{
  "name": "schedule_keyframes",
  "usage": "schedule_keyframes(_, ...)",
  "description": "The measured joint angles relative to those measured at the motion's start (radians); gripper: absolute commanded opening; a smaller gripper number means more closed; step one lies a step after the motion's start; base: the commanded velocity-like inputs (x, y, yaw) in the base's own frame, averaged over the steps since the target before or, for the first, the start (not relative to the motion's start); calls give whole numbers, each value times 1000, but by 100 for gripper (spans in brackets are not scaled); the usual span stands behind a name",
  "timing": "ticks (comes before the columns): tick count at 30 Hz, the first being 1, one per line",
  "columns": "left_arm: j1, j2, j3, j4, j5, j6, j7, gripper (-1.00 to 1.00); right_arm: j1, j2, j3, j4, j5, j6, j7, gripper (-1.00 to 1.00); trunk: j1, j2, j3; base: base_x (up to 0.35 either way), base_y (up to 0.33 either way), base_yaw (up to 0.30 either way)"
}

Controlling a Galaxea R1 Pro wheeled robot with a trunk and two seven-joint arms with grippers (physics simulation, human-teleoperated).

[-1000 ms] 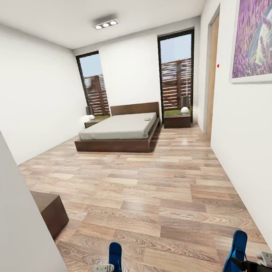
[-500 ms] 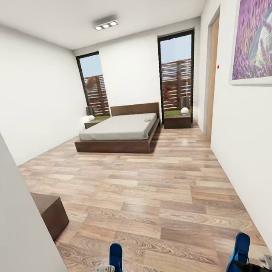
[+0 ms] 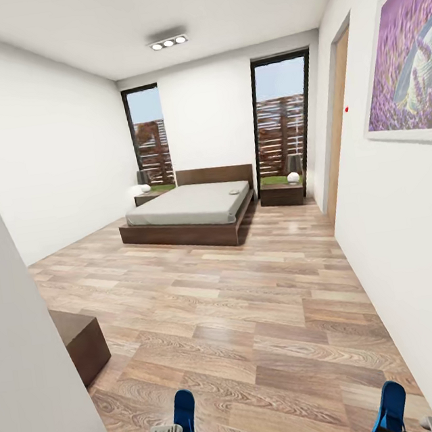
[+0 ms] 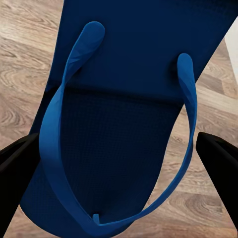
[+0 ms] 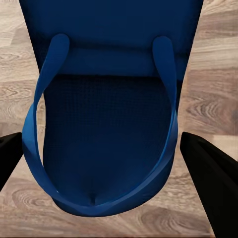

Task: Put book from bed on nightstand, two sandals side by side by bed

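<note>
Far across the bedroom stands the bed [image 3: 188,209], with a pale grey mattress and a dark base. A small flat thing near its right head corner is the book [image 3: 234,190], too far off for detail. A nightstand [image 3: 281,195] flanks the bed on the right and another nightstand [image 3: 144,199] on the left. My left gripper [image 4: 119,163] is shut on a blue sandal [image 4: 124,74], which stands upright low in the head view [image 3: 183,411]. My right gripper [image 5: 106,158] is shut on the second sandal [image 5: 109,49], seen low right in the head view [image 3: 392,407].
Wood-plank floor [image 3: 240,294] stretches to the bed. A low dark cabinet [image 3: 82,339] juts out beside the near wall edge [image 3: 32,376] on the left. The right wall holds a purple picture [image 3: 405,75] and a doorway [image 3: 336,118]. Each nightstand carries a lamp.
The whole view has shifted slightly, so the camera has moved. Both sandals sit lower in the picture, the right one more. Both grips are unchanged.
</note>
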Motion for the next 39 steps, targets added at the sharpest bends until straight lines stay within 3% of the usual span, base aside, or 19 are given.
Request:
schedule_keyframes(2,0,0,0,0,0,0,0,-100,0,9,39,0,23,4,2,-100,-8,14,6,0,0,0)
schedule_keyframes(4,0,0,0,1,0,0,0,-100,1,16,143,1,109,7,5,-100,-15,28,12,0,0,0)
schedule_keyframes(7,0,0,0,2,-1,0,0,-100,0,19,217,-1,187,8,8,-100,-27,49,22,0,0,0)
schedule_keyframes(17,0,-13,-2,37,-4,1,0,-100,0,20,233,4,206,9,4,-100,-65,119,53,0,0,0)
schedule_keyframes(20,0,-14,-1,51,-2,-5,0,-100,-1,28,231,61,208,9,-19,-100,-77,140,63,0,0,0)
schedule_keyframes(23,0,-15,-1,56,-3,-16,0,-100,-2,60,226,115,206,9,-151,-100,-88,161,72,0,0,0)
schedule_keyframes(27,0,-15,-1,58,-3,-20,0,-100,-5,106,225,129,203,9,-444,-100,-104,189,85,0,0,0)
schedule_keyframes(29,0,-15,-1,58,-3,-20,0,-100,-7,129,222,131,204,9,-501,-100,-111,203,91,0,0,0)
schedule_keyframes(32,0,-15,-1,58,-3,-20,0,-100,-8,143,222,131,206,10,-521,-100,-123,224,100,0,0,0)
schedule_keyframes(33,0,-15,-1,58,-3,-20,0,-100,-8,144,222,130,206,9,-518,-100,-127,231,103,0,0,0)
schedule_keyframes(34,0,-15,-1,58,-3,-20,0,-100,-8,146,228,127,204,9,-463,-100,-130,238,107,0,0,0)
schedule_keyframes(36,0,-15,-1,59,-3,-20,0,-100,-8,147,232,128,207,10,-193,-100,-138,252,113,0,0,0)
schedule_keyframes(37,0,-15,-1,58,-3,-20,0,-100,-8,147,230,129,210,10,-96,-100,-142,259,116,0,0,0)
schedule_keyframes(39,0,-15,-1,58,-3,-20,0,-100,-8,146,228,133,212,10,1,-100,-150,273,122,0,0,0)
